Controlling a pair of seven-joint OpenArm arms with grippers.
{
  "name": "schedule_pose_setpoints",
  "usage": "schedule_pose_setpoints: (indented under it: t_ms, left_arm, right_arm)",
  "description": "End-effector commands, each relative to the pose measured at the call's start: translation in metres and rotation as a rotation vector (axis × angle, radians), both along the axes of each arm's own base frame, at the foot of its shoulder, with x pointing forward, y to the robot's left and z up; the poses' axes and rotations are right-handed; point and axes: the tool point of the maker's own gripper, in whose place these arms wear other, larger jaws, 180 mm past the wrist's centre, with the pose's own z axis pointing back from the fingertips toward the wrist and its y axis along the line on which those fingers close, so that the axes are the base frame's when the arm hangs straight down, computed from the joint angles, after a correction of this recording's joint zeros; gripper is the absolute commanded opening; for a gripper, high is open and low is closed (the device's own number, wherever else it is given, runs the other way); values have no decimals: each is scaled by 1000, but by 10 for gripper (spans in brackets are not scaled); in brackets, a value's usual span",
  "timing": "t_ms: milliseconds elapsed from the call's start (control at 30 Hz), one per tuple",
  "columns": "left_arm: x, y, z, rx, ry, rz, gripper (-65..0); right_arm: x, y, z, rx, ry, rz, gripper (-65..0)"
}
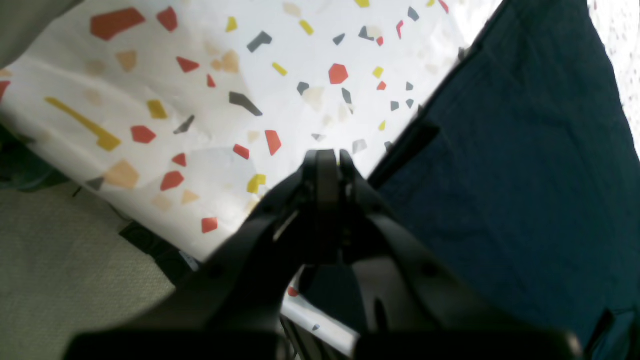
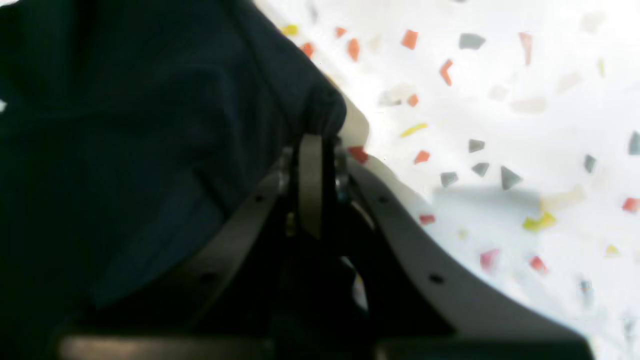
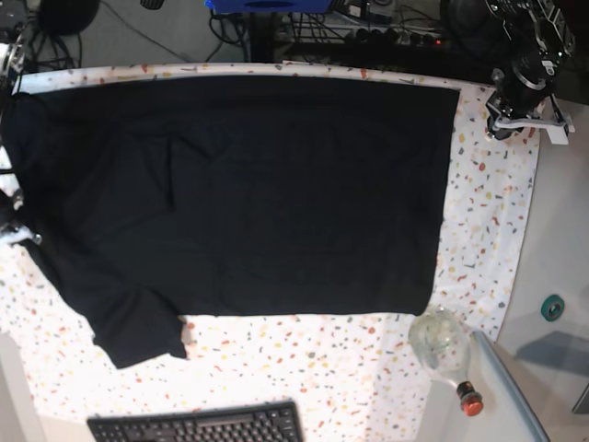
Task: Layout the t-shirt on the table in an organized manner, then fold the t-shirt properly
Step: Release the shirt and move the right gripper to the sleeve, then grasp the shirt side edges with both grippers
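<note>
Base view, left edge: the right pincer [image 2: 312, 145] sits at the shoulder side of the t-shirt [image 3: 248, 184], and in its wrist view the jaws are drawn together on a bunched fold of the dark fabric at the cloth's border, just over the table [image 3: 322, 368]. Judged as a fresh pinch, not yet a lift. The sleeve [image 3: 138, 336] nearest the camera lies flat, angled toward the keyboard [image 3: 198, 425] but apart from it. Centre: the shirt body is spread across most of the table, nearly rectangular, with only shallow creases around the chest; the hem edge on the right runs fairly straight. A clear bottle [image 3: 444, 345] lies beside the lower hem corner, close to but apparently not on the cloth. Right edge: the left pincer [image 1: 327, 160] is closed on nothing, raised off the table's far right corner, with the shirt's hem side near it but untouched. Assessment: laying out looks largely complete. Folding has not visibly begun, since no layer is doubled over. Remaining: sleeve folds, side folds, final halving. The left arm likely needs to take a hem corner to match the right-hand pinch.
</note>
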Motion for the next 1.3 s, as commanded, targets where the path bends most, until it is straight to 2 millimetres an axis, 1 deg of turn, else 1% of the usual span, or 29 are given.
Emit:
schedule_pose_setpoints:
  t_ms: [0,67,233,300,367,600,633,700,733,767,833,900,933,967,1000,1033,1100,1200,1267]
  left_arm:
    - [6,5,9,23,-32,-7,-650]
    - [6,5,10,23,-34,-7,-650]
    - [7,3,9,22,-34,-12,-650]
    - [7,3,9,21,-34,-13,-650]
    - [7,3,9,21,-34,-13,-650]
    - [7,4,9,23,-35,-9,-650]
    - [7,4,9,23,-35,-9,-650]
    - [6,5,10,25,-34,-6,-650]
    - [6,5,10,25,-34,-6,-650]
    - [6,5,10,25,-34,-6,-650]
    - [6,6,9,25,-33,-4,-650]
    - [6,6,10,27,-33,-5,-650]
    - [6,9,11,35,-31,-9,-650]
    - [6,10,12,39,-31,-12,-650]
    - [6,10,12,39,-31,-12,-650]
    - [6,11,12,41,-31,-11,-650]
    - [7,13,14,46,-33,-13,-650]
    - [8,14,14,49,-34,-15,-650]
    - [7,14,14,50,-34,-14,-650]
  right_arm:
    - [10,-10,25,-23,-64,-1,-650]
    - [-1,-5,34,-25,-56,16,-650]
    - [-27,19,53,-25,-35,59,-650]
    - [-36,22,57,-20,-32,47,-650]
    - [-45,24,53,-1,-15,32,-650]
    - [-57,28,34,47,36,10,-650]
    - [-57,28,34,50,35,9,-609]
    - [-55,36,33,68,25,9,-473]
    - [-54,39,35,71,15,7,-429]
    - [-54,34,41,60,-4,-8,-402]
    - [-53,33,54,43,-49,-27,-405]
    - [-43,36,74,3,-98,-3,-414]
    - [-34,41,79,-4,-113,22,-414]
    - [-19,41,90,-31,-129,59,-413]
    - [-6,41,89,-54,-107,94,-413]
    - [5,42,80,-69,-62,116,-410]
    - [37,44,62,-104,1,156,-408]
    - [66,41,37,-149,69,183,-408]
    - [76,40,18,-160,126,186,-408]
